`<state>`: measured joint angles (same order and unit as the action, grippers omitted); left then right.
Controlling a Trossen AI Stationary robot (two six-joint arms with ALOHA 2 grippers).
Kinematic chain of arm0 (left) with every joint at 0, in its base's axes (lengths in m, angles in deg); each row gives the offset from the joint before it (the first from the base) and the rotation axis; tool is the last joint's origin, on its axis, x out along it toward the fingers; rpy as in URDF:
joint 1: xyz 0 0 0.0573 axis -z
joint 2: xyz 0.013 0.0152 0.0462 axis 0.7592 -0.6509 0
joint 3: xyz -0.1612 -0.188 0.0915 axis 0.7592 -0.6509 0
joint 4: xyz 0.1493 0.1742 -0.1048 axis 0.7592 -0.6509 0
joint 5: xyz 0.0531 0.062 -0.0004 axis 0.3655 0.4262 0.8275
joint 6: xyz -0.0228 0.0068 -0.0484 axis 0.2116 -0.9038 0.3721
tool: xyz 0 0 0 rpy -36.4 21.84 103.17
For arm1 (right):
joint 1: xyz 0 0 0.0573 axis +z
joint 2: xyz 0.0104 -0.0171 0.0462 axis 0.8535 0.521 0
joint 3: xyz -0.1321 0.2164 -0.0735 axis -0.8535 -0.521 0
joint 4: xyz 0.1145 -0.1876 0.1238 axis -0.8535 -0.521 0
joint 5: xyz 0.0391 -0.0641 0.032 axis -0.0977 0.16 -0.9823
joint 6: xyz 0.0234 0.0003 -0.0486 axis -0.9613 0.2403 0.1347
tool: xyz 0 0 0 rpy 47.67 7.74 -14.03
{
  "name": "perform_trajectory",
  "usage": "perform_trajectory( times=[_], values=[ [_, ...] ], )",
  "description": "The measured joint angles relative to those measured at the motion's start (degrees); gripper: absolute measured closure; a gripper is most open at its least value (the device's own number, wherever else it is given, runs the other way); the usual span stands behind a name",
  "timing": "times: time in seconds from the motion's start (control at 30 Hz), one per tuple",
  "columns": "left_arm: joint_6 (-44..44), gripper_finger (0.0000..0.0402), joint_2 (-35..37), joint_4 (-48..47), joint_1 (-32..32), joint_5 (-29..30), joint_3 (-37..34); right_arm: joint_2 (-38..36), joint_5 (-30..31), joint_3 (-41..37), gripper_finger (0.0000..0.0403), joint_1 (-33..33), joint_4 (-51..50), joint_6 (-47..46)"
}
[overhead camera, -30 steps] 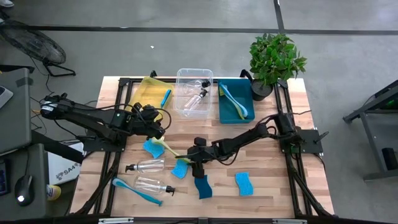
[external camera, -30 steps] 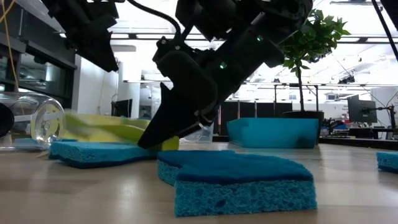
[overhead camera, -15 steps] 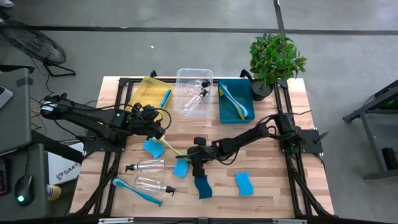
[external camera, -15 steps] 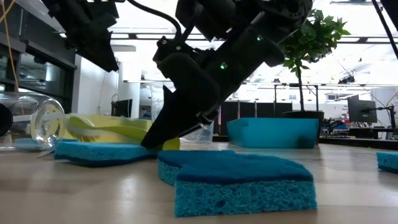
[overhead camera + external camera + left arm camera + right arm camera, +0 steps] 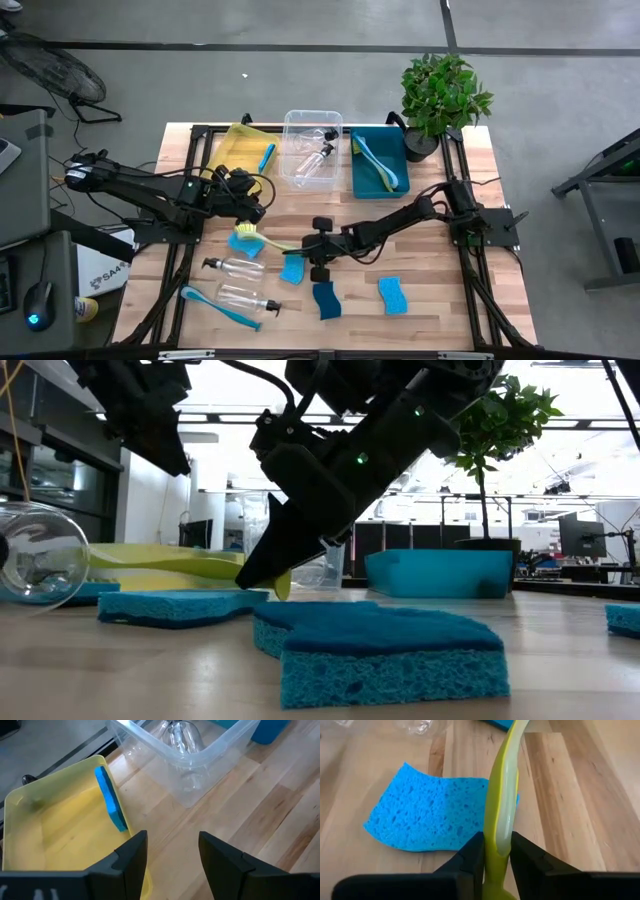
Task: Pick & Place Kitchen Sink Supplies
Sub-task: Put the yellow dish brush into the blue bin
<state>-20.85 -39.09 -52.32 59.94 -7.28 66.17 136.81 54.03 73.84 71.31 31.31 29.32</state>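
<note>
A yellow-green dish brush point(image 5: 268, 240) lies left of centre, its head point(image 5: 244, 233) over a blue sponge point(image 5: 238, 243). My right gripper point(image 5: 304, 248) reaches in from the right and is shut on the brush's handle. Under the handle lies a second blue sponge point(image 5: 427, 810), flat on the wood. My left gripper point(image 5: 170, 855) hovers open and holds nothing, near the yellow bin point(image 5: 55, 830), which has a blue sponge point(image 5: 110, 800) leaning inside. Two clear bottles point(image 5: 232, 266) point(image 5: 246, 297) and a blue brush point(image 5: 215, 305) lie at the near left. My right gripper pinches the brush's handle point(image 5: 503, 817) between its two fingers, near the handle's free end. The fingers come slanting down from the table's right and lie along the handle. The handle point(image 5: 190, 563) is held about level, just above the table; whether the head rests on anything I cannot tell.
Two more blue sponges point(image 5: 325, 298) point(image 5: 393, 294) lie near the front. At the back stand a clear bin point(image 5: 312, 148) with bottles, a teal bin point(image 5: 378, 160) with brushes, and a potted plant point(image 5: 440, 95). Bare wood shows at the right.
My right gripper has taken hold of the yellow-green brush's handle and raised it slightly; the brush now runs level above the table. The sponge under the gripper has settled flat and shifted a little. The farther bottle at the left has shifted slightly.
</note>
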Motion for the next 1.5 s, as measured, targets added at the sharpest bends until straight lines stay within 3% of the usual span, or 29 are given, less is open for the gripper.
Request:
perform_trajectory(
  times=[0.53,0.77,1.07,1.17,1.5],
  values=[
    [0.3,0.0228,0.0,0.0,0.0,-0.1,0.0,-1.7,1.5,0.0,0.0341,0.1,-0.7,2.3],
    [0.3,0.0228,0.0,-0.1,0.0,0.0,0.0,-7.3,8.9,0.0,0.0342,0.1,-7.6,5.4],
    [0.4,0.0228,0.0,-0.5,0.0,1.7,0.0,-13.1,23.8,-1.3,0.0342,0.5,-28.0,1.0],
    [0.7,0.0228,0.0,-0.5,0.0,1.9,0.0,-15.7,24.6,-5.5,0.0342,1.5,-25.1,0.5],
    [1.3,0.0228,0.0,-0.4,0.0,2.5,0.0,-32.1,23.8,-24.5,0.0342,6.6,-2.3,3.1]
  ],
)
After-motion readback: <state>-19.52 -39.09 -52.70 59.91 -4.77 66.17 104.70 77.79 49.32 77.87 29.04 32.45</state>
